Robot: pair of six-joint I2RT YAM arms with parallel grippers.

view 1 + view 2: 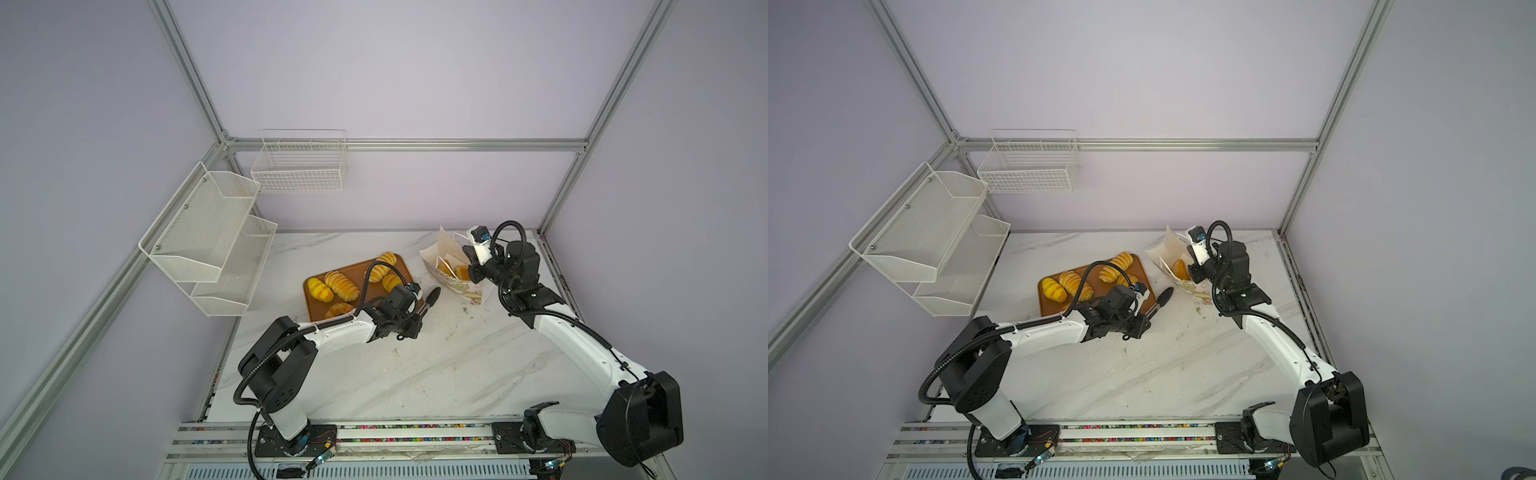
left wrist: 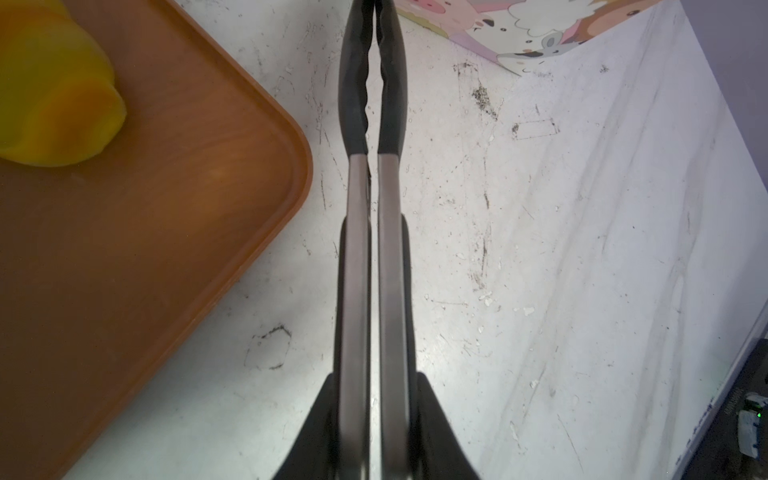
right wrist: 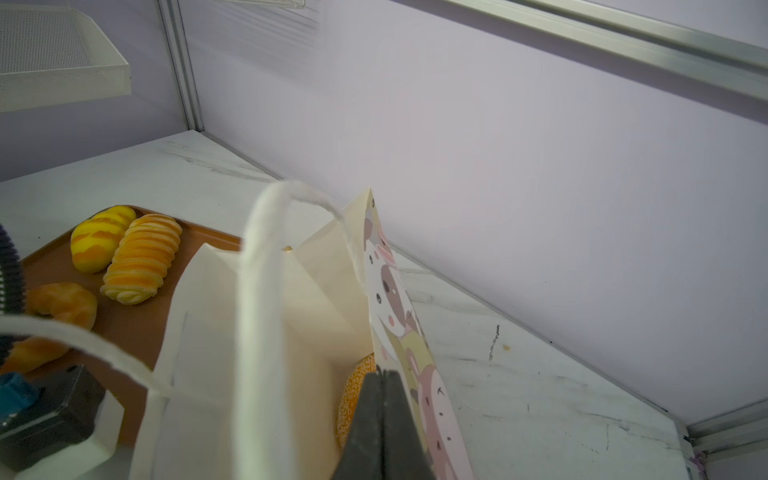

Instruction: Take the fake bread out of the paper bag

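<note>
The wall of the paper bag (image 1: 446, 257) was pinched by the right jaws; fake bread (image 3: 351, 399) was seen inside. Empty tongs (image 1: 432, 297) were clamped shut in the left jaws beside the tray (image 1: 316, 311). Reopening them inside the bag was judged the next move.

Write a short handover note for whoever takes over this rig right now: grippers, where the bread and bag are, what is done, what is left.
Left gripper: shut on tongs, their tips closed and empty, between tray and paper bag.
Right gripper: shut on the bag's rim.
Done: five pieces of fake bread lie on the tray.
To do: at least one speckled piece is in the bag.
</note>
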